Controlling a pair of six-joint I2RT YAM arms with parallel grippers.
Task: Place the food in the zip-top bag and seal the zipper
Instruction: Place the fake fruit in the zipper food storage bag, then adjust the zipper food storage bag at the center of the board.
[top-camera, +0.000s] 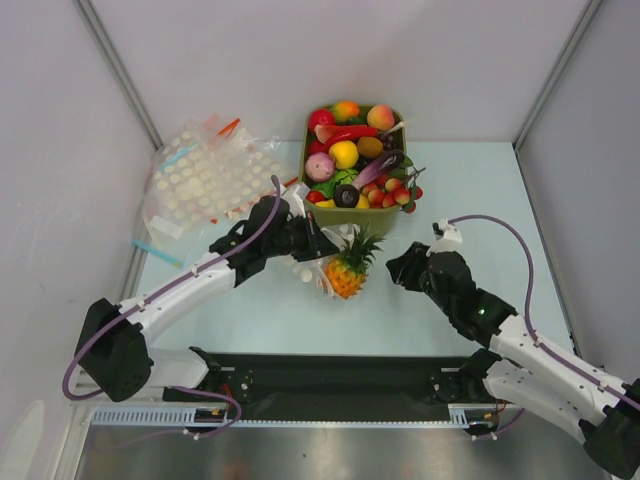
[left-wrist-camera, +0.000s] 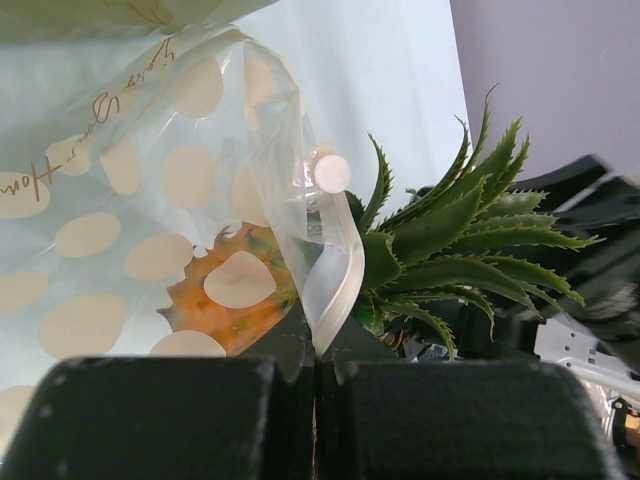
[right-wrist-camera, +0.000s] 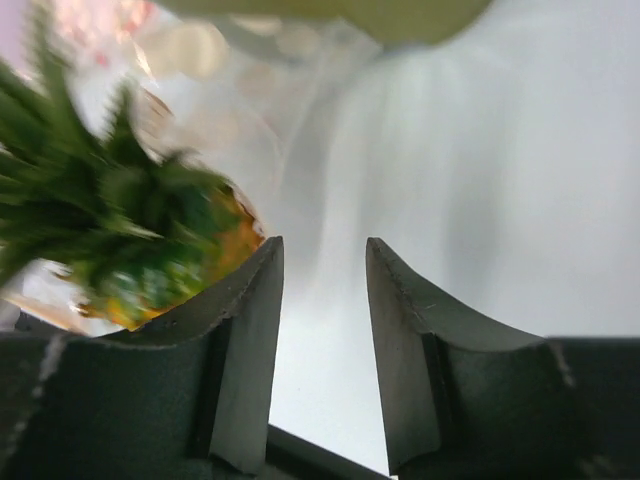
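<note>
The pineapple (top-camera: 346, 276) is held up over the table in front of the bin, its orange body inside the mouth of the zip-top bag (top-camera: 303, 268) and its green crown (left-wrist-camera: 450, 240) sticking out. The bag (left-wrist-camera: 190, 180) is clear with pale dots, and the orange body shows through it. My left gripper (top-camera: 318, 247) (left-wrist-camera: 322, 345) is shut on the pale zipper strip (left-wrist-camera: 335, 285) at the bag's mouth. My right gripper (top-camera: 397, 268) (right-wrist-camera: 323, 250) stands just right of the blurred pineapple (right-wrist-camera: 130, 230), jaws apart with nothing between them. Red berries (top-camera: 385, 193) and more food sit in the bin.
An olive-green bin (top-camera: 378, 216) full of toy fruit and vegetables stands at the back centre. A heap of dotted clear bags (top-camera: 205, 180) lies at the back left. Grey walls close in both sides.
</note>
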